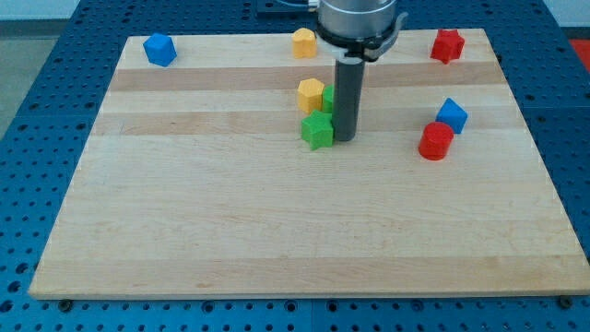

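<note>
My tip (346,138) rests on the wooden board (277,221) just right of a green star block (317,131), touching or almost touching it. Behind the star, a second green block (328,98) is mostly hidden by the rod. A yellow hexagon block (311,93) sits right above the green star, left of the rod. To the view's right stand a red cylinder block (436,141) and a blue block (452,115), close together.
A blue block (159,49) lies at the board's top left corner, a yellow block (304,42) at the top middle, and a red star-like block (447,45) at the top right. Blue perforated table surrounds the board.
</note>
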Available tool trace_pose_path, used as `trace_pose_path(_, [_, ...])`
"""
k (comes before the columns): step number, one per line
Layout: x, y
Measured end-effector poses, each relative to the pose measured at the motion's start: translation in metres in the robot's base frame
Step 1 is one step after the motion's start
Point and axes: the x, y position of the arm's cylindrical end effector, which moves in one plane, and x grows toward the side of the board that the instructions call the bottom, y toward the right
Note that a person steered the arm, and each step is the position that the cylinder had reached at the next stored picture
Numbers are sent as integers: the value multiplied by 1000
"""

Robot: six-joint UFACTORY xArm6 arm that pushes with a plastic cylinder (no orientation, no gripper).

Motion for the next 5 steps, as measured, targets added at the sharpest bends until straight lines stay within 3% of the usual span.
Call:
trace_pose_path(3, [1, -90])
trace_pose_path(5, [-13, -92])
